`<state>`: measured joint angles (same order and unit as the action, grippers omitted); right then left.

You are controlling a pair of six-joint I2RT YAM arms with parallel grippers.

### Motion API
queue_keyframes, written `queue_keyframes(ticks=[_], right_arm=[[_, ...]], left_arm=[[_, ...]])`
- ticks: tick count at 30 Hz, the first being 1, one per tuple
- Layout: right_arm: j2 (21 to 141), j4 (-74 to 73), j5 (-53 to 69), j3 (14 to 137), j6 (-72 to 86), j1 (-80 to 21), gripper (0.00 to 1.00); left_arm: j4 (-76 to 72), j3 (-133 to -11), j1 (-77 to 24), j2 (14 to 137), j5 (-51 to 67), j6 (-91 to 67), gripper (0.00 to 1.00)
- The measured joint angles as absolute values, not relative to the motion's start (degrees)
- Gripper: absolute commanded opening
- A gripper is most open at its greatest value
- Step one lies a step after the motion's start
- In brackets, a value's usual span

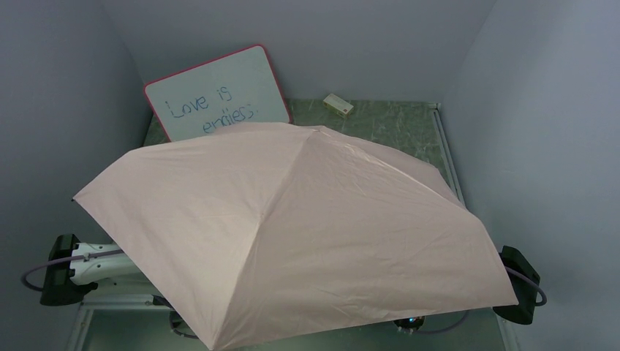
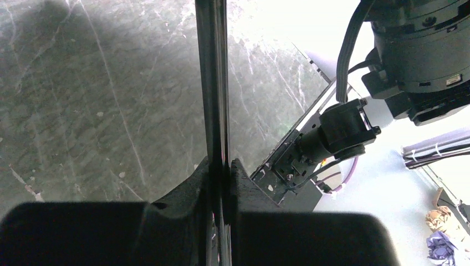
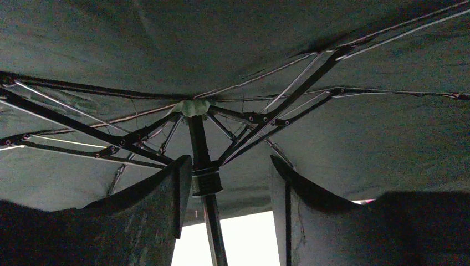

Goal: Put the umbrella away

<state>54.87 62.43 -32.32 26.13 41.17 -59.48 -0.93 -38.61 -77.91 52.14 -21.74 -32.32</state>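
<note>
**Desk:** At the near edge, what have you got?

**Operator:** My left arm (image 1: pixel 88 263) and right arm (image 1: pixel 520 281) poke out from under the umbrella (image 1: pixel 307 219). It is spread open over most of the table (image 1: pixel 395 128), pink side up, and hides both claws from above.

**Desk:** Wrist views, then?

**Operator:** My left claw (image 2: pixel 223 166) is clamped narrow on the black shaft (image 2: pixel 213 83), which runs straight away from the fingers over the marbled top. My right claw (image 3: pixel 230 163) is wide and holds nothing. Its fingers (image 3: pixel 161 210) straddle the shaft at the runner (image 3: pixel 207 180), with one fingertip just beside it; I cannot tell whether it touches. Past that, ribs (image 3: pixel 83 127) fan out under the black canopy (image 3: pixel 221 44).

**Desk:** And at the back?

**Operator:** A whiteboard (image 1: pixel 219 95) leans on the far wall (image 1: pixel 329 44), its lower edge behind the canopy. A small pale block (image 1: pixel 338 104) lies on the table to its right.
</note>
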Motion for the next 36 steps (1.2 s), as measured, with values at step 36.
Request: queue_keyframes(ticks=[36], right_arm=[[45.71,46.13,-12.56,24.71,31.16,-58.35,0.77]], left_arm=[[20.75,-55.83,-77.84,54.41,-25.3,-29.1,0.05]])
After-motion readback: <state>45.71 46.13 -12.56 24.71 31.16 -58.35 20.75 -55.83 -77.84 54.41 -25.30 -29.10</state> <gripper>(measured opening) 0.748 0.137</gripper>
